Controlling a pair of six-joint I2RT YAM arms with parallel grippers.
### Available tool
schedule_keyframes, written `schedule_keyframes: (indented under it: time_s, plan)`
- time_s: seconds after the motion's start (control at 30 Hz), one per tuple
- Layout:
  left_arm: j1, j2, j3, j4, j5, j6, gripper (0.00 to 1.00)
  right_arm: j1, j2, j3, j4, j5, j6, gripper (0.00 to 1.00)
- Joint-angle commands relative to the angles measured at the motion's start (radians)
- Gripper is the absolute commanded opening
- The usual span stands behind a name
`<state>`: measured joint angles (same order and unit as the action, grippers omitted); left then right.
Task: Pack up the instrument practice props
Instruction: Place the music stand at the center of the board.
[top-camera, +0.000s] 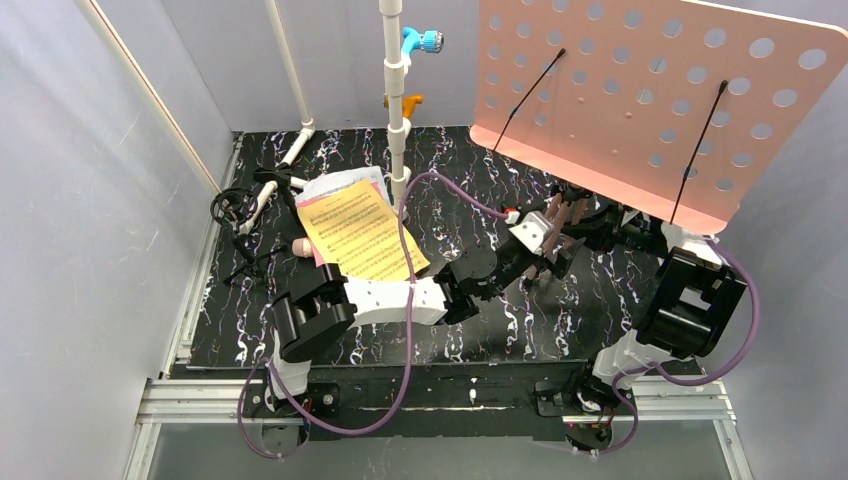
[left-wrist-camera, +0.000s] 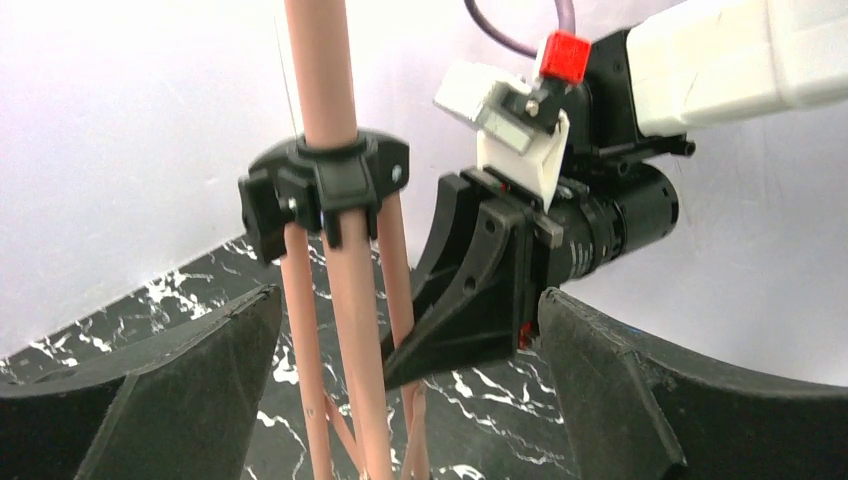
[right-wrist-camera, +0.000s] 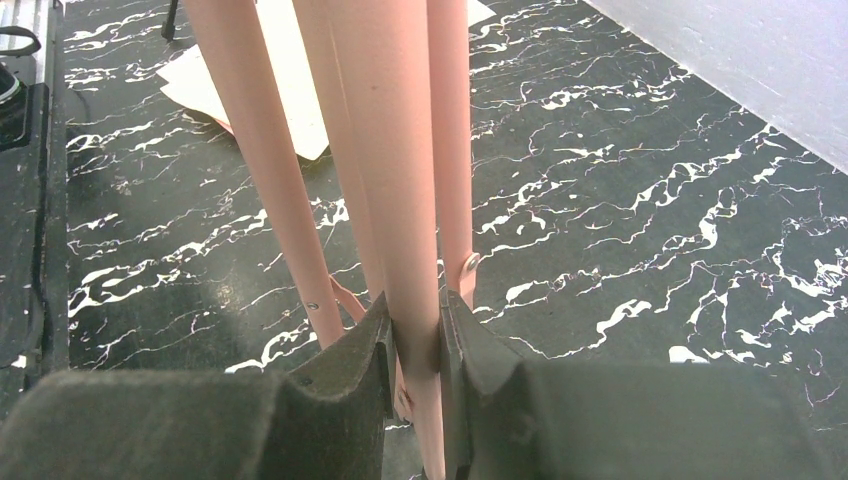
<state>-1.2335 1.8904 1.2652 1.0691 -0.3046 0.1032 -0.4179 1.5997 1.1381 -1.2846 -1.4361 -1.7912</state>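
Pink stand leg (right-wrist-camera: 405, 180) (upright) in right hand (right-wrist-camera: 415, 345).

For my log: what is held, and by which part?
The right gripper holds the pink music stand by one tripod tube; the left gripper holds nothing.

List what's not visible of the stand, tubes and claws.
- Top view: pink desk covers the stand's pole.
- Left wrist: stand legs run off the bottom edge; feet unseen.
- Right wrist: right claw grips one leg; everything higher is cut off by the top edge.
- Top view: beige tube lies mostly under sheet pages.
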Motion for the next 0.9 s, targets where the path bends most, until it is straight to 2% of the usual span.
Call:
schedule_keyframes:
  time_s: [0.0,0.37,0.57,0.87]
  plan:
    - [0.007,0.018,0.104,0.043,-0.003,0.088,1.00,0.010,-0.006,-0.042,-0.136,0.089,0.080,0.01]
    - [0.029,0.067,0.241,0.049,-0.048,0.153,1.00,0.010,-0.008,-0.043,-0.136,0.084,0.078,0.01]
    - [0.047,0.152,0.381,0.024,-0.057,0.195,0.84,0.010,-0.010,-0.042,-0.136,0.081,0.079,0.01]
    - [0.062,0.231,0.500,-0.017,-0.065,0.207,0.58,0.010,-0.010,-0.044,-0.136,0.079,0.079,0.01]
